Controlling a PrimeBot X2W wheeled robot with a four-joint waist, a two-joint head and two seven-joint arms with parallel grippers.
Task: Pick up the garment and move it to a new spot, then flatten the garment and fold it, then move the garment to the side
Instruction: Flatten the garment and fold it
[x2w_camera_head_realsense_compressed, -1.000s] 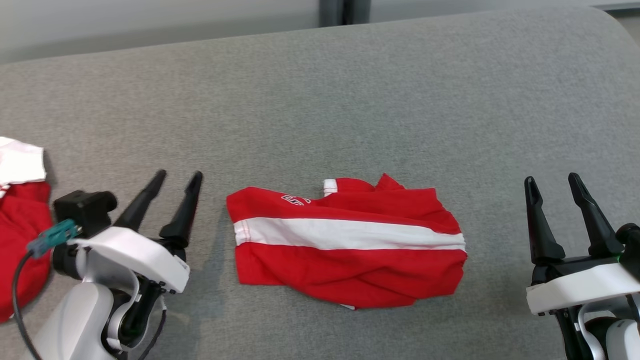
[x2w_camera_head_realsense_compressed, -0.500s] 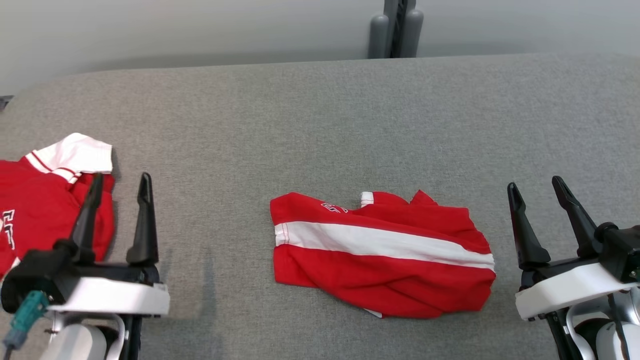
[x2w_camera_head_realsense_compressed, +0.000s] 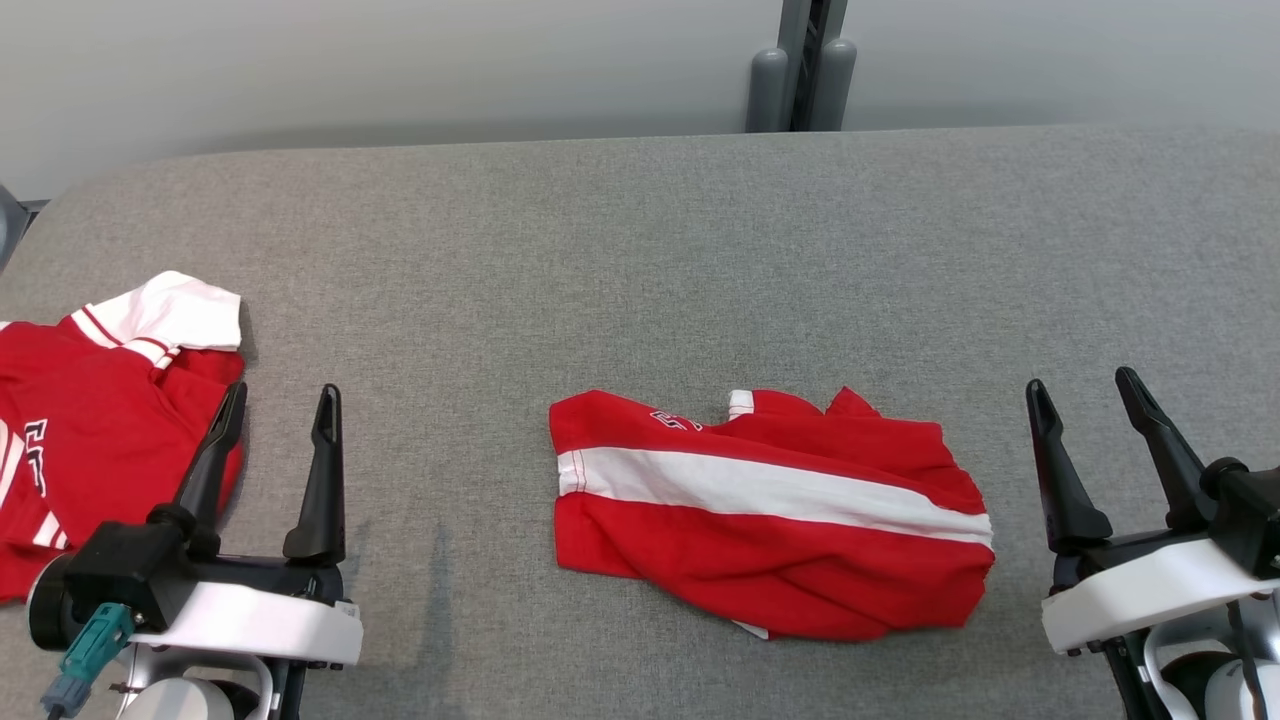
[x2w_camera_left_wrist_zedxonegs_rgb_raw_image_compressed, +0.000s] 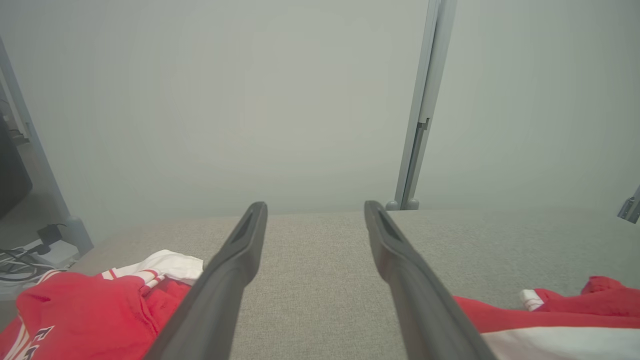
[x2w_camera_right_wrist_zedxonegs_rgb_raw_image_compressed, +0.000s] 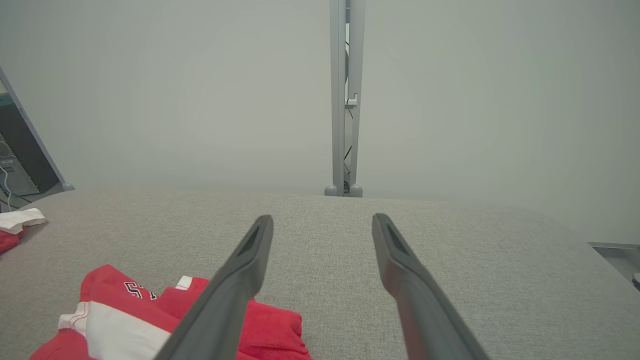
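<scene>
The left gripper (x2w_camera_head_realsense_compressed: 283, 392) and right gripper (x2w_camera_head_realsense_compressed: 1080, 380) gape empty; the left might grab the crumpled shirt (x2w_camera_head_realsense_compressed: 90, 440), not the folded shirt (x2w_camera_head_realsense_compressed: 770, 520).

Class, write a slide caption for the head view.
Red-and-white garment lies on grey fabric surface between open left claw and open right claw.

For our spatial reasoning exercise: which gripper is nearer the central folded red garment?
Right. The right gripper sits just off the folded garment, at its right edge; the left gripper is far off its left edge.
</scene>
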